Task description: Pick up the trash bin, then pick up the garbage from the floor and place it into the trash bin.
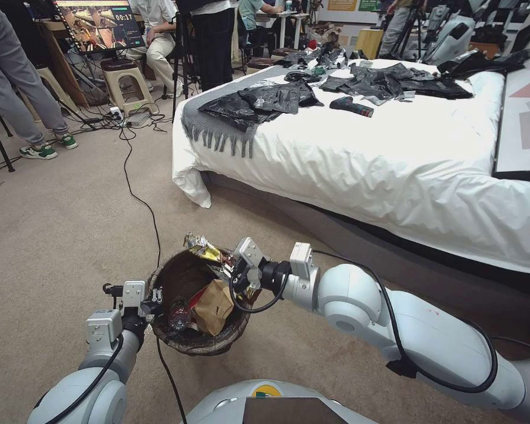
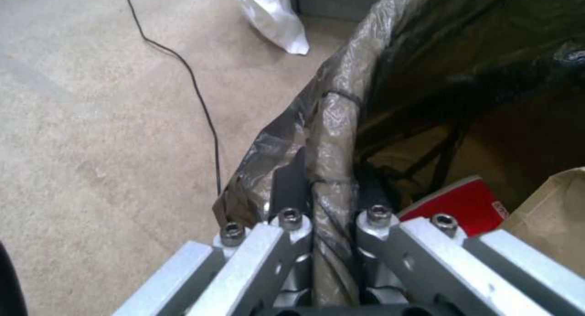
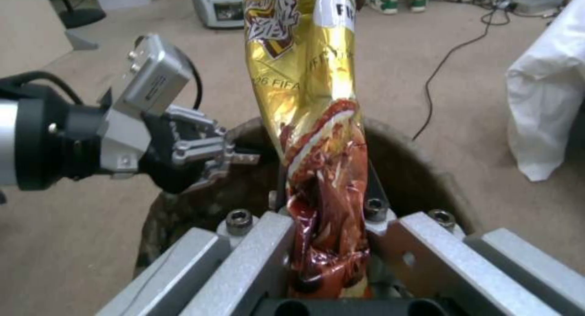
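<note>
Right end effector [image 3: 326,215], gold wrapper [image 3: 311,101] top cut off.

The right tool [image 3: 326,215] clamps a crumpled gold-and-red snack wrapper [image 3: 311,105] between its two fingers, the foil standing up and away from the metal links over the open mouth of the trash bin [image 3: 420,169]. The bin's dark liner is folded over its rim, and the bin is seen against beige carpeted floor [image 3: 73,243]. On the rim across from a white bedsheet [image 3: 542,110] that hangs to the carpet, the left tool [image 3: 235,158] grips the bin's edge, its silver camera block and black wrist behind it. A black cable [image 3: 451,55] trails over the floor beyond the bin.
</note>
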